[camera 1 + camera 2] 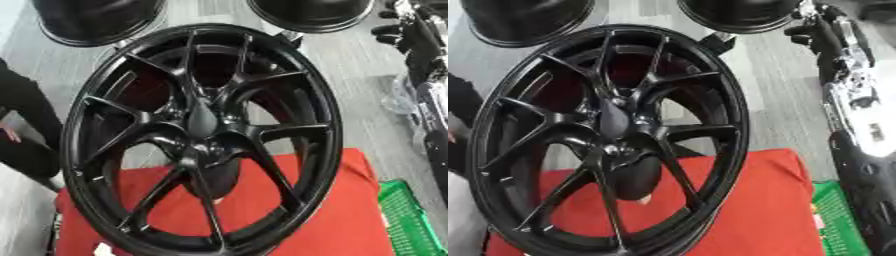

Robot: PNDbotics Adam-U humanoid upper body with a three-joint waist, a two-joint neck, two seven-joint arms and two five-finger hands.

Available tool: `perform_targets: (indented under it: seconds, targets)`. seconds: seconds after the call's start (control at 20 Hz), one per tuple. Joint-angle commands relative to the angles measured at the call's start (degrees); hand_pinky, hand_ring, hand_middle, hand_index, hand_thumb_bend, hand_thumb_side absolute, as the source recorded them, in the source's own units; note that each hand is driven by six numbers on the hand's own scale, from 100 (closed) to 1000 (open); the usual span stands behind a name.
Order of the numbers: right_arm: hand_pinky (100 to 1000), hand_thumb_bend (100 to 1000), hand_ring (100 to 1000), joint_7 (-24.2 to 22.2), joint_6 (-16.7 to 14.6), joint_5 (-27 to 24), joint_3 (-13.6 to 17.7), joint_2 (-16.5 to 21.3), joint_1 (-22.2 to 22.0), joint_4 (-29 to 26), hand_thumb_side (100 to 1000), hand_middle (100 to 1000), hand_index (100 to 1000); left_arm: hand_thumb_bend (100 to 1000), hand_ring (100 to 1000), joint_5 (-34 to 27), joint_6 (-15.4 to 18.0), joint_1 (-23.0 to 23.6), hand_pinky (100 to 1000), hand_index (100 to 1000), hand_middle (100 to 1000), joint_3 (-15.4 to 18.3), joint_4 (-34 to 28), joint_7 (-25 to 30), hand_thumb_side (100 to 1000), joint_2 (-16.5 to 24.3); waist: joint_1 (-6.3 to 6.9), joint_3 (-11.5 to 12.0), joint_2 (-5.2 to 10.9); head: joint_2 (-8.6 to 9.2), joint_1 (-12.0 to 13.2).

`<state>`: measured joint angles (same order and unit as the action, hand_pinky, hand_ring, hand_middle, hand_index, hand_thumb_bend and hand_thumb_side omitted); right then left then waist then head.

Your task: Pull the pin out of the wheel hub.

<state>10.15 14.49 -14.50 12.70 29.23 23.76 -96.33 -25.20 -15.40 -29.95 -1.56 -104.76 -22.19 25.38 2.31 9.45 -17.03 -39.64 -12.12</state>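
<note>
Pin itself could not be made out in the left eye view; the glossy black multi-spoke alloy wheel hub [203, 125] lay face-up over a red cloth [350, 215], filling the frame. In the right eye view, the black-and-silver right hand [820, 32] sat at the upper right, well apart from the hub centre down-left; its finger state could not be told, and no left hand showed.

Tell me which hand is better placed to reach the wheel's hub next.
Right, probably. Only the right hand shows, up beside the upper right rim of the wheel, its arm along the view's right edge, off to the hub's right. The left hand shows in no view.
</note>
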Motion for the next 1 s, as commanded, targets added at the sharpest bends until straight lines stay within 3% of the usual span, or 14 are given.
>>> perform_targets:
  seconds: [0.05, 0.35, 0.55, 1.0]
  targets:
    - [780, 100, 651, -0.18, -0.34, -0.56, 0.38, 0.66, 1.03, -1.2, 602, 702, 751, 282, 727, -1.18, 2.86, -2.29, 667, 734, 710, -1.08, 0.55, -0.83, 821, -5.56, -0.29, 0.0, 1.1, 0.09, 0.87]
    - [780, 100, 651, -0.25, -0.49, -0.52, 0.26, 0.26, 1.32, -1.07, 597, 702, 752, 309, 769, -0.67, 5.59, -3.91, 691, 751, 762, -3.42, 2.96, 0.0, 831, -9.88, -1.09, -0.08, 0.9, 0.58, 2.05]
    - [780, 100, 651, -0.13, -0.65, -0.09, 0.27, 0.1, 1.38, -1.01, 599, 702, 752, 283, 772, -0.13, 7.12, -3.56, 695, 752, 766, -4.26, 3.94, -0.06, 825, -10.37, -1.49, -0.13, 0.64, 0.97, 2.26]
    - [779, 100, 651, 0.17, -0.75, -0.02, 0.37, -0.07, 1.3, -0.9, 602, 701, 751, 255, 764, 2.02, 6.17, -2.8, 686, 741, 757, -5.3, 4.87, 1.42, 825, -9.36, -1.82, -0.16, 0.24, 1.06, 1.89]
